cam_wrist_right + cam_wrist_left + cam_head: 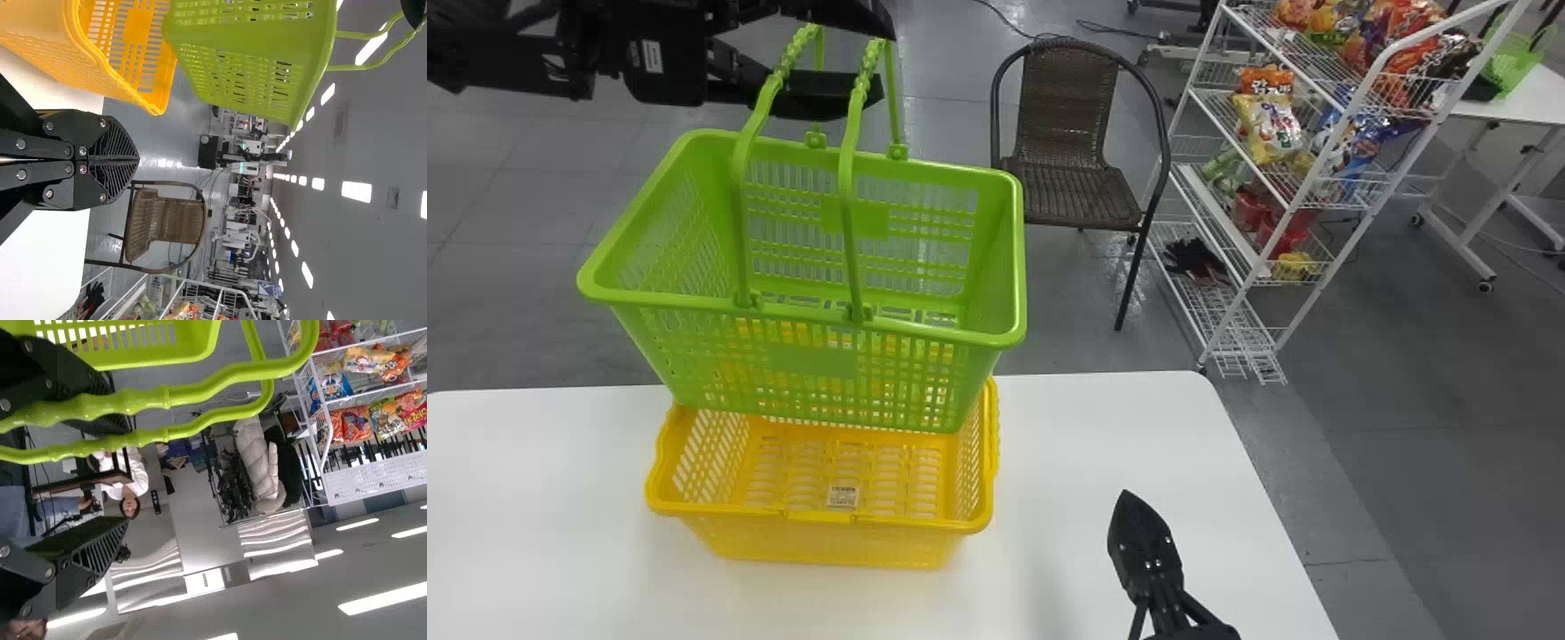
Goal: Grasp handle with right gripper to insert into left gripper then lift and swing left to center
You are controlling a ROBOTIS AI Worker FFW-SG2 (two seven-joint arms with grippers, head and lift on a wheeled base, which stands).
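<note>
Two baskets, two grippers, one table point(1085, 427); I list each by its place about the yellow basket point(818, 547).

Yellow basket: on the white table, upright, lattice-sided, a small label on its floor.

Green basket point(809, 360): above and slightly beyond the yellow basket, upright, its underside near the yellow rim; whether the two touch, I cannot tell. Its pair of handles point(847, 178) stands raised.

Left gripper point(885, 60): high above and beyond the yellow basket, over the green one. Fingers spread wide, one above the other, pointing to the right; the twisted grips of both handles are slung over the lower finger, unpinched, and the green basket hangs from them.

Right gripper point(1128, 500): to the right of the yellow basket, well apart from it, over the table. Fingers pressed together, nothing between them.

Chair point(1072, 178): brown, woven, dark-framed; on the floor beyond the yellow basket, to its right.

Rack point(1298, 218): white wire, snack bags point(1267, 124) on its shelves; farther right than the chair.
</note>
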